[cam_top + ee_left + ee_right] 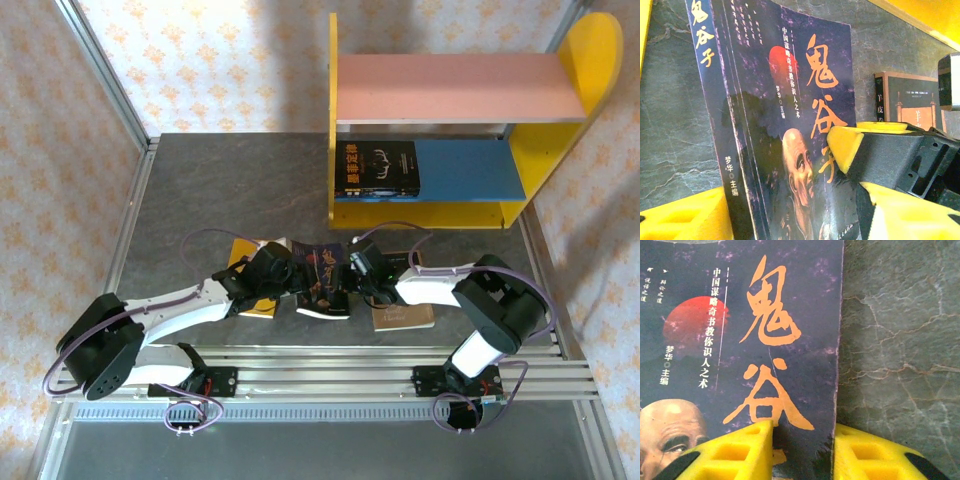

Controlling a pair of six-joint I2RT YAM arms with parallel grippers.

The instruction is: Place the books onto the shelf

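A dark book with an orange title [325,282] stands tilted on the table between both arms. My left gripper [795,220] is open around this dark book [790,125], whose spine rests against the left finger. My right gripper [802,450] is open: one finger lies over the cover [740,340], the other just past the book's edge. The shelf [350,210] stands at the back right, with one black book [377,168] on its blue lower board [465,168]. A yellow book [241,252] lies under my left gripper [290,275]. A brown-edged book [403,316] lies under my right arm.
The shelf's pink upper board [450,85] is bare. The right gripper's black and yellow body [890,155] sits close beside the dark book's cover. The brown-edged book [912,102] lies flat behind it. Grey stone table [230,190] stretches open to the left of the shelf.
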